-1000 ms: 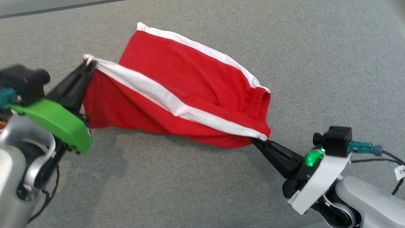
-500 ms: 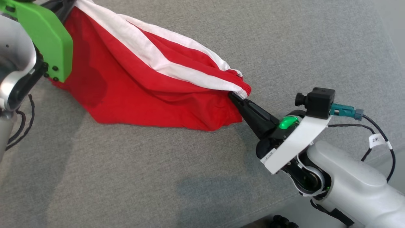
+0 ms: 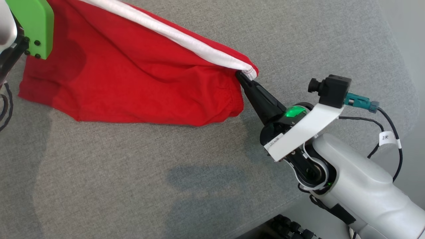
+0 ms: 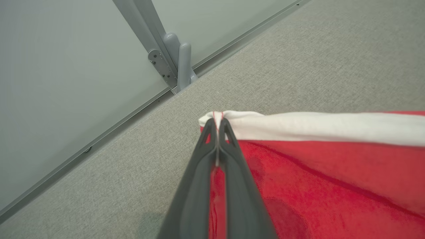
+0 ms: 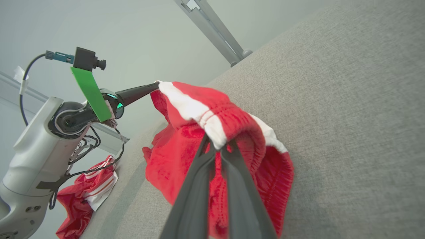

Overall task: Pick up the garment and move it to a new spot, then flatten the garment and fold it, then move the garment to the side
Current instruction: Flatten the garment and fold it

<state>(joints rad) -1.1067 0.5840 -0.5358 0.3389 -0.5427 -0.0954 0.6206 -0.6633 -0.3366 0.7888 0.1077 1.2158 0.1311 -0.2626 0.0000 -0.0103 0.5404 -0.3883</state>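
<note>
The garment (image 3: 132,76) is a pair of red shorts with a white side stripe, stretched between both arms with its lower part on the grey cloth surface (image 3: 132,186). My right gripper (image 3: 244,75) is shut on the waistband corner at the stripe's end, as the right wrist view confirms (image 5: 217,144). My left gripper (image 4: 217,123) is shut on the white hem corner of the garment (image 4: 332,166); the right wrist view also has it (image 5: 155,85) at the far end of the shorts (image 5: 206,139). In the head view, its green wrist plate (image 3: 31,23) sits at the top left.
The grey surface ends in a rounded edge at the right (image 3: 401,99). A grey wall with a metal post (image 4: 172,53) borders the far side. Another red and white garment pile (image 5: 88,189) lies beyond my left arm in the right wrist view.
Both arms have lowered the shorts toward the surface and carried them; the fabric now lies slack below the stripe. The head camera has also shifted.
</note>
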